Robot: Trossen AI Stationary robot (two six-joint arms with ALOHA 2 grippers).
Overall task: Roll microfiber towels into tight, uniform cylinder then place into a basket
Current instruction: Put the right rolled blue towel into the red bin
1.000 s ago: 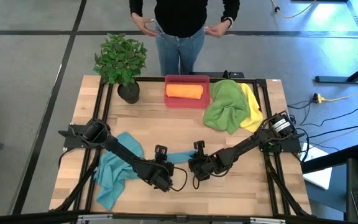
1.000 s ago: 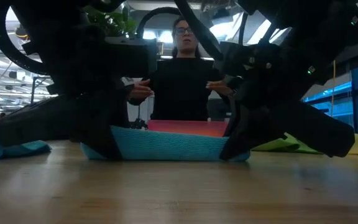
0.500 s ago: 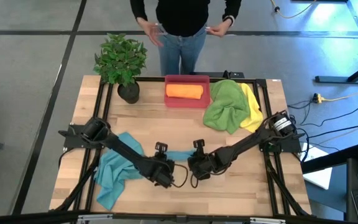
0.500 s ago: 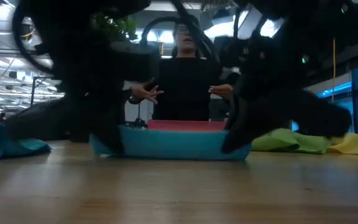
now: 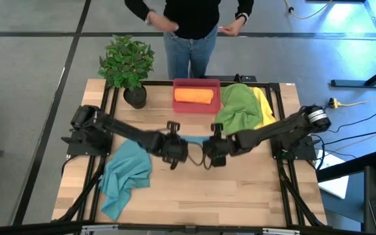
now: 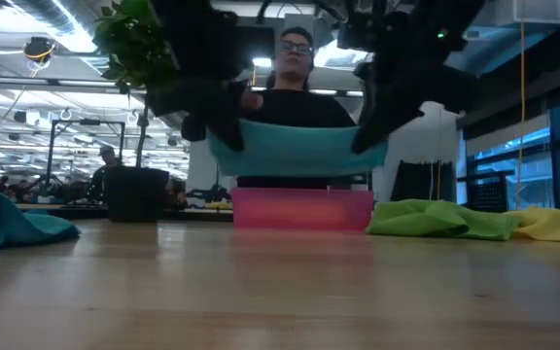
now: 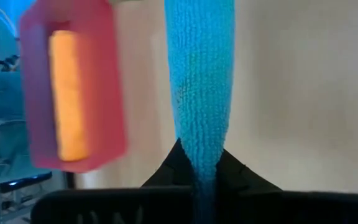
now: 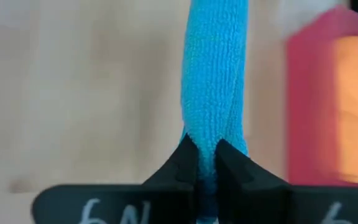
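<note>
**Q:** While the rolled teal towel [image 6: 296,154] hangs above the table [image 5: 240,189], what supports it?

**A:** Both arms. The left gripper [image 5: 177,145] pinches one end of the roll and the right gripper [image 5: 213,145] pinches the other, each with its fingers clamped tight on the cloth. In the left wrist view the blue cloth [image 7: 201,93] runs straight out from between the closed fingers [image 7: 166,171]; the right wrist view shows the same roll [image 8: 215,81] held the same way by that arm's fingers [image 8: 182,165].

**Q:** Where does the roll sit relative to the basket [image 5: 196,104]?

**A:** In the low view it is lifted clear of the wood, level, and higher than the basket's rim [image 6: 301,197]. From above it lies near the table's middle, on the near side of the basket and apart from it.

**Q:** What fills the basket?

**A:** One rolled orange towel [image 5: 193,96], lying lengthwise inside.

**Q:** And the other cloths?

**A:** A green towel [image 5: 237,109] lies crumpled just beside the basket, overlapping a yellow towel [image 5: 265,112]. A second teal towel [image 5: 124,176] lies loose under the left arm. A potted plant [image 5: 128,65] stands at the far corner, and a person [image 5: 189,26] stands behind the table
</note>
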